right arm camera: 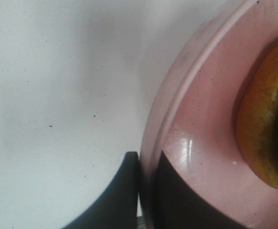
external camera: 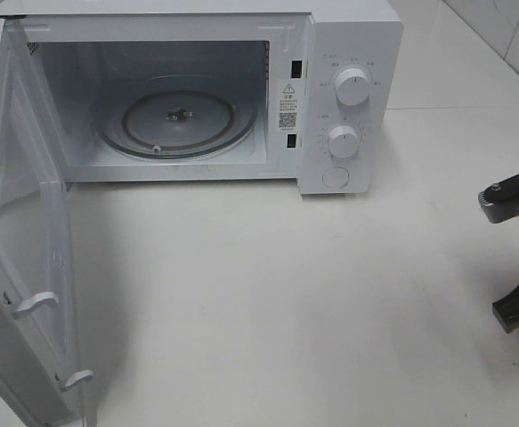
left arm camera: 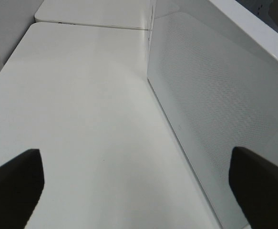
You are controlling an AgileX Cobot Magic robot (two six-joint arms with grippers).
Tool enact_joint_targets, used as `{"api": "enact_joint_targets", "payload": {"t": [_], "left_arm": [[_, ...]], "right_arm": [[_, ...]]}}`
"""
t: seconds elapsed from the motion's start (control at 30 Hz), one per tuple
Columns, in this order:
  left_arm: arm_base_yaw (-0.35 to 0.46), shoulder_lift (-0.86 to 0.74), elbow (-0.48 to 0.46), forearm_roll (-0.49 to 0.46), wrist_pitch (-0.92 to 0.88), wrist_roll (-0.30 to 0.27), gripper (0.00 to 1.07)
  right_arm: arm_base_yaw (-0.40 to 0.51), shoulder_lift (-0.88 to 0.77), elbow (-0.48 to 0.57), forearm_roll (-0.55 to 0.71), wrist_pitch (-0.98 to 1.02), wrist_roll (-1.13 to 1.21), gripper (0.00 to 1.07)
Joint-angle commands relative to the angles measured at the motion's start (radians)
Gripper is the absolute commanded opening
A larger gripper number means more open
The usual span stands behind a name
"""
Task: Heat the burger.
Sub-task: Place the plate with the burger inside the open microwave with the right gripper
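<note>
The burger [right arm camera: 265, 129] shows only in the right wrist view, as a glossy orange-brown bun edge on a pink plate [right arm camera: 205, 109]. My right gripper [right arm camera: 147, 191] is shut on the plate's rim, with one finger under it and one on top. In the high view only dark parts of the right arm [external camera: 515, 197] show at the right edge; the burger and plate are out of that view. My left gripper [left arm camera: 136, 186] is open and empty, with its fingers wide apart above the white table, next to the microwave door [left arm camera: 215, 105].
A white microwave [external camera: 348, 53] stands at the back with its door [external camera: 19, 267] swung open to the left. Its glass turntable [external camera: 179, 120] is bare. Two knobs [external camera: 352, 87] are on its right panel. White table [external camera: 268, 294] lies in front.
</note>
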Motion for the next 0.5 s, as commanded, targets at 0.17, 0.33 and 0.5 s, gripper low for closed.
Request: {"api": "enact_joint_targets", "payload": {"t": [0.17,0.33,0.5], "left_arm": [[0.0,-0.018,0.003,0.001,-0.01,-0.006,0.98],[0.0,-0.018,0.003,0.001,-0.01,-0.006,0.98],[0.0,-0.018,0.003,0.001,-0.01,-0.006,0.98]], "right_arm": [[0.047,-0.068,0.033,-0.04,0.05,0.015,0.0],[0.093,-0.073,0.04,-0.039,0.073,0.02,0.0],[0.151,-0.073,0.04,-0.037,0.079,0.022,0.0]]}}
